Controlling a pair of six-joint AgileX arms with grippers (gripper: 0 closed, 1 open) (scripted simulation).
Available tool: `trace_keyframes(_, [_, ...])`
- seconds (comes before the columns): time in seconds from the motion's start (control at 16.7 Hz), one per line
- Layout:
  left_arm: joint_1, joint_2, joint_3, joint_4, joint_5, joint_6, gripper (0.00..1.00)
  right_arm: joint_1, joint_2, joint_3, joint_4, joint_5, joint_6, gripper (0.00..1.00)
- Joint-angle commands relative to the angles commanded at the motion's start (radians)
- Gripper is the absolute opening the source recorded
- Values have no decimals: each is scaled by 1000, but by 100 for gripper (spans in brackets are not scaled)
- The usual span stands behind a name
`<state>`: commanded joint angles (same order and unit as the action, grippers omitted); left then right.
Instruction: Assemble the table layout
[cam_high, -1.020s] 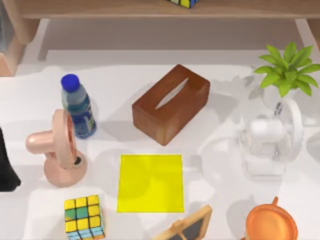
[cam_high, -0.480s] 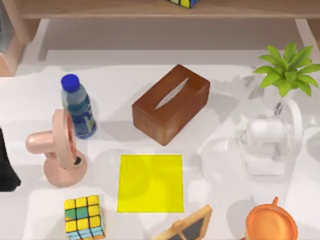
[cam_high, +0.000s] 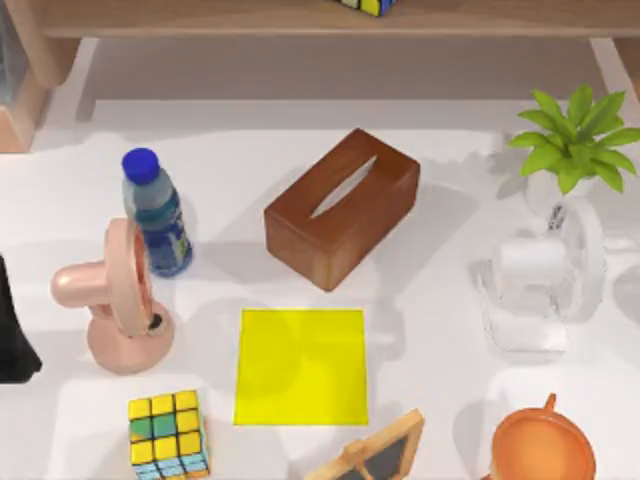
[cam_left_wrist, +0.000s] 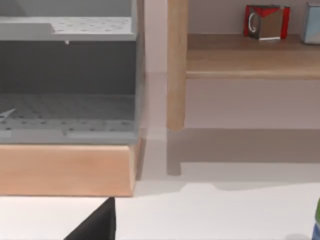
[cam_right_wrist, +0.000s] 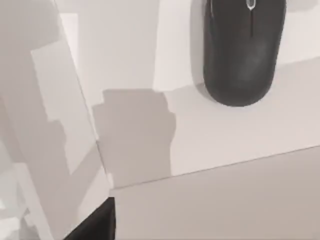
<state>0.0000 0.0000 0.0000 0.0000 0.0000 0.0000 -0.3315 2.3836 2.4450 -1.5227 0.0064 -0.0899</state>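
Nearest row, top view: an orange round cup with a small handle (cam_high: 543, 450) sits at the right of the near edge. A small wood-framed blackboard (cam_high: 375, 455) is left of it. A multicoloured puzzle cube (cam_high: 168, 435) is farther left.

The flat yellow square mat (cam_high: 300, 366) lies just beyond, near the middle, with nothing on it.

The broad white glossy table (cam_high: 440, 395) carries all of these and reaches every edge of the top view but the far one.

Mid row: a pink desk fan on a round base (cam_high: 115, 300) stands at the left, and a pale white desk fan (cam_high: 540, 290) at the right. The black left arm (cam_high: 12, 335) is parked at the table's left edge, beside the pink fan.

Farther: a clear plastic bottle with a blue cap (cam_high: 155, 212) stands just behind the pink fan. A brown wooden tissue box with a slot on top (cam_high: 342, 207) lies at an angle, central. A green leafy plant in a white pot (cam_high: 575, 140) stands behind the white fan.

Farthest: a light wooden shelf (cam_high: 200, 18) runs along the back.

Left wrist view: a black wedge of the left gripper (cam_left_wrist: 97, 225) over the table. Beyond it are a grey perforated rack on a wooden base (cam_left_wrist: 67, 165) and a red and brown box on the shelf. Open or closed: cannot tell.

Right wrist view: a black wedge of the right gripper (cam_right_wrist: 97, 225) above a white surface. A black computer mouse (cam_right_wrist: 245, 50) lies farther off. State: cannot tell.
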Motion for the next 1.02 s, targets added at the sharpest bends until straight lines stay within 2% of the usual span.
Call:
trace_keyframes(0.36, [0, 0, 0, 0, 0, 0, 100, 48, -92, -17, -77, -7, 39, 100])
trace_keyframes(0.72, [0, 0, 0, 0, 0, 0, 100, -29, 55, -67, 126, 5, -19, 100])
trace_keyframes(1.02, [0, 0, 0, 0, 0, 0, 100, -33, 207, -81, 274, -9, -36, 100])
